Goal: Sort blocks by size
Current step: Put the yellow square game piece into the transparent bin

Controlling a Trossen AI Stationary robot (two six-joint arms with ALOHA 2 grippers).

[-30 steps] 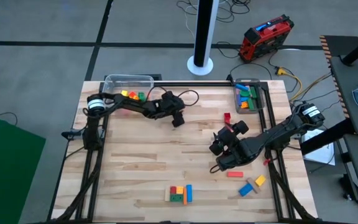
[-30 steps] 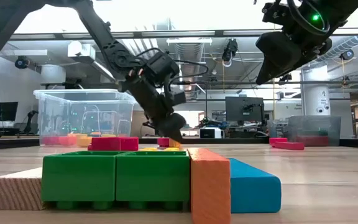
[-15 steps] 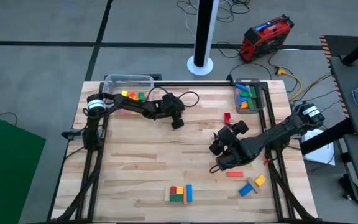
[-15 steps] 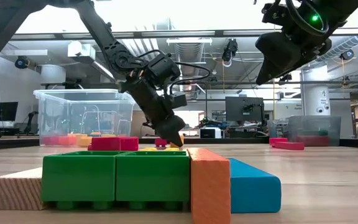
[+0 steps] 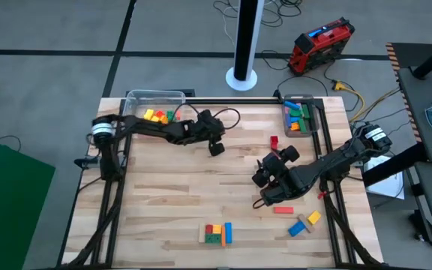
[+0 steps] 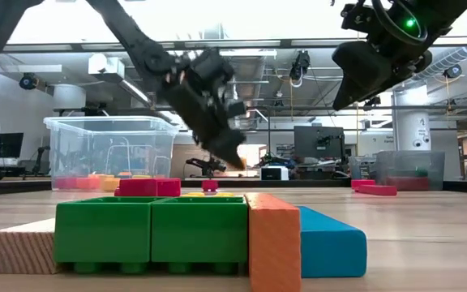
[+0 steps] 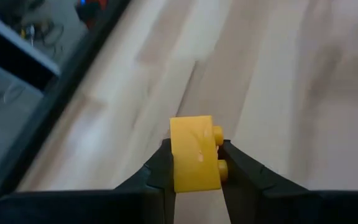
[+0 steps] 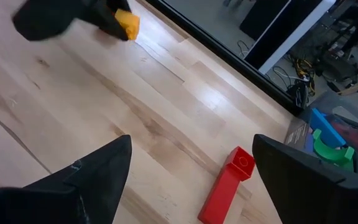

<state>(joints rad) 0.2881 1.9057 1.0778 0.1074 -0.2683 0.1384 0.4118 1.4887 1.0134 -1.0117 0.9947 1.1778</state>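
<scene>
My left gripper (image 5: pixel 216 148) hangs over the far middle of the table, shut on a small yellow block (image 7: pixel 194 154). The block also shows in the right wrist view (image 8: pixel 128 23) and at the fingertips in the low view (image 6: pixel 237 164). My right gripper (image 8: pixel 191 186) stands open above the table's right half (image 5: pixel 264 199), holding nothing. A red bar (image 8: pixel 227 185) lies flat on the wood just beyond it. Near the front edge several blocks (image 5: pixel 217 234) lie packed together: green, red, orange, blue. My left gripper pinches the yellow block by two opposite sides (image 7: pixel 174 163) between its two fingers. The block's studs (image 7: pixel 219 133) face one finger. The fingers slant down from the table's left. The block is lifted clear of the table.
A clear tub (image 5: pixel 154 105) with several blocks stands at the far left, and a tray (image 5: pixel 298 117) of blue, green and orange pieces at the far right. A red bar (image 5: pixel 283 211) and a blue and a yellow block (image 5: pixel 304 223) lie at the near right.
My left gripper has risen from the table top with the yellow block, which now hangs clear of the wood. My right gripper has kept still.
</scene>
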